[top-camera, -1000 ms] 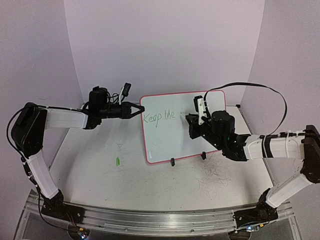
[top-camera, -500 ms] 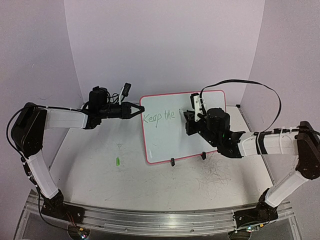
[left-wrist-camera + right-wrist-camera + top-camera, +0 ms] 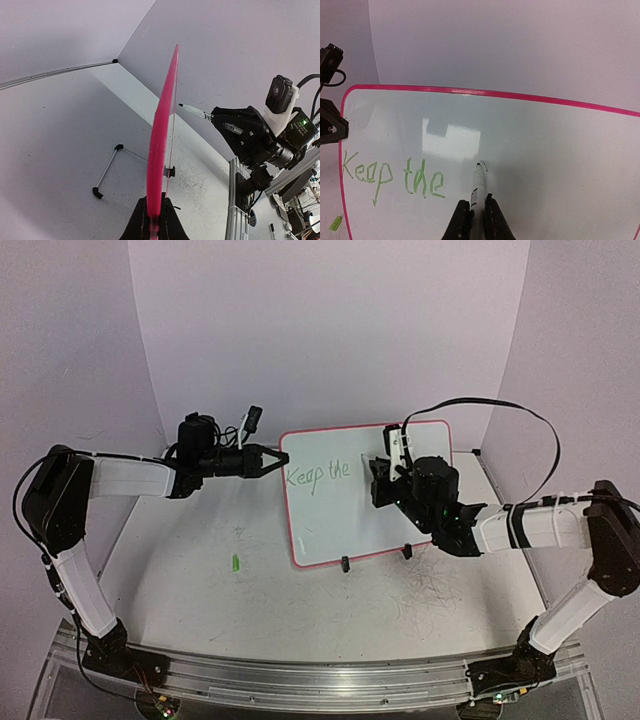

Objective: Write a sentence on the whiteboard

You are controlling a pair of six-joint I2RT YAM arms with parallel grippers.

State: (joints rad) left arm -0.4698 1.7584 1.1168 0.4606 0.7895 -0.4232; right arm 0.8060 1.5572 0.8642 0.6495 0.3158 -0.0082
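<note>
The whiteboard (image 3: 350,510) stands tilted on two black clip feet, its pink rim edge-on in the left wrist view (image 3: 161,135). Green text on it reads "Keep the" (image 3: 318,474), also in the right wrist view (image 3: 390,177). My left gripper (image 3: 282,460) is shut on the board's left rim (image 3: 156,220). My right gripper (image 3: 380,480) is shut on a white marker (image 3: 478,192). The marker's tip (image 3: 481,164) is at the board just right of "the", next to a short faint stroke. The marker also shows in the left wrist view (image 3: 192,111).
A small green marker cap (image 3: 236,563) lies on the table left of the board; it also shows in the right wrist view (image 3: 335,223). A thin wire stand (image 3: 107,170) lies behind the board. Purple walls close in the back and sides.
My right gripper has moved up and toward the board, bringing the marker tip to the surface right of "the". The left arm has not moved.
</note>
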